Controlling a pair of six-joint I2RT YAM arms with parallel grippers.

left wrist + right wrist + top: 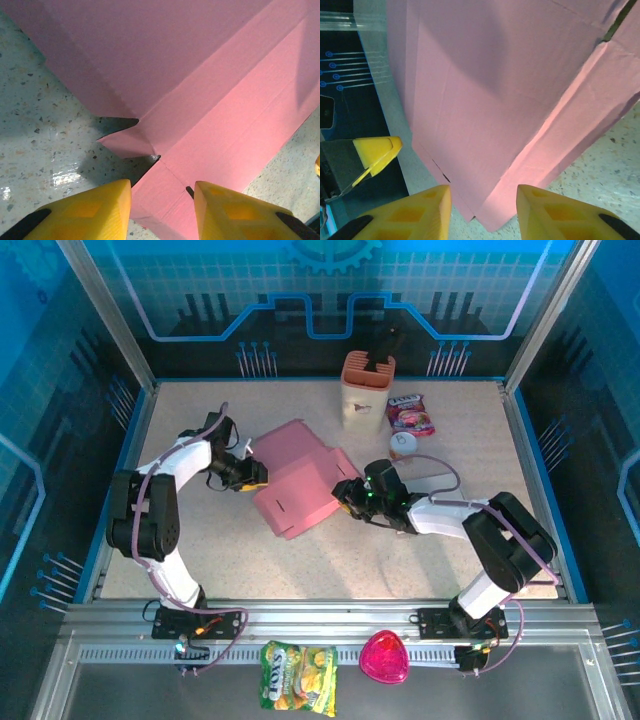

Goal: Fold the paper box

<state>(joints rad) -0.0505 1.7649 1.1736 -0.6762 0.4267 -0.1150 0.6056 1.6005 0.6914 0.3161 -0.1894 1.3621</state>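
The pink paper box lies partly folded in the middle of the table, with one panel raised toward the back. My left gripper is at its left edge. In the left wrist view its yellow fingers stand apart, and a creased flap of the box lies in the gap of the left gripper, unclamped. My right gripper is at the box's right edge. The right wrist view has the right gripper open, a lower corner of the box just ahead of its tips.
A tan holder with dark tools, a snack packet and a small white round item sit behind the right arm. A yellow-green snack bag and a pink heart-shaped item lie by the front rail. Bare speckled table runs along the front.
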